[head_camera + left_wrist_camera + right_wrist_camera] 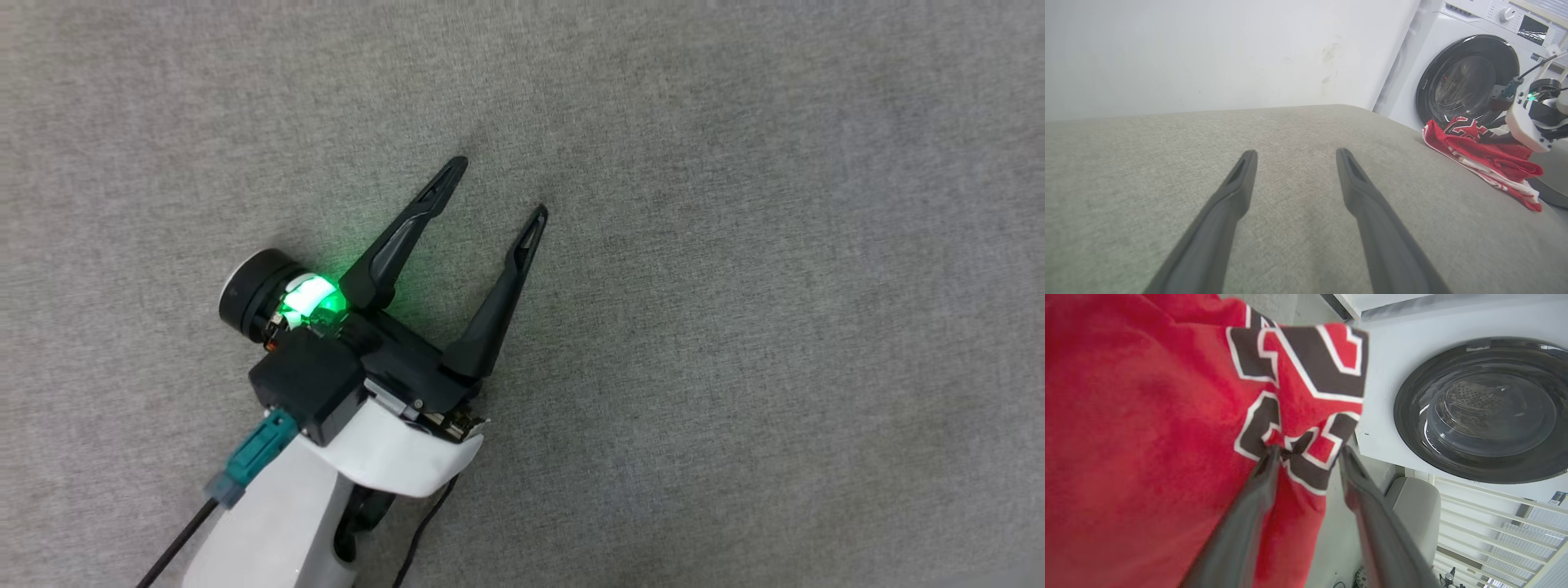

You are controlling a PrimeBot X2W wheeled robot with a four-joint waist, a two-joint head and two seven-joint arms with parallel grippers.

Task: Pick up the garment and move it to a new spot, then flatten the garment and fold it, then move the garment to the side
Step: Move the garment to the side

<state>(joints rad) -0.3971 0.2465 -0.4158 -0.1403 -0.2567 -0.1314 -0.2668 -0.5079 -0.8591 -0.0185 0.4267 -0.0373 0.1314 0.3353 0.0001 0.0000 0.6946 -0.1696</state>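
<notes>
parted right gripper (1309,451) touches the garment (1147,416) at the cushion (1290,130) edge, so cloth may snag or slip off; left gripper (498,188) gapes.

Red garment (1488,161), black white-outlined lettering, red-and-white striped trim, loosely folded bundle, lying just before the washing machine (1470,24)

The left pincer (500,186) stands spread wide over a grey woven surface (775,286).

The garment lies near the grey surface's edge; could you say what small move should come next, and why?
Probably draw the right gripper straight back: its jaws stand apart, the garment lies at their tips, and it looks folded already.
</notes>
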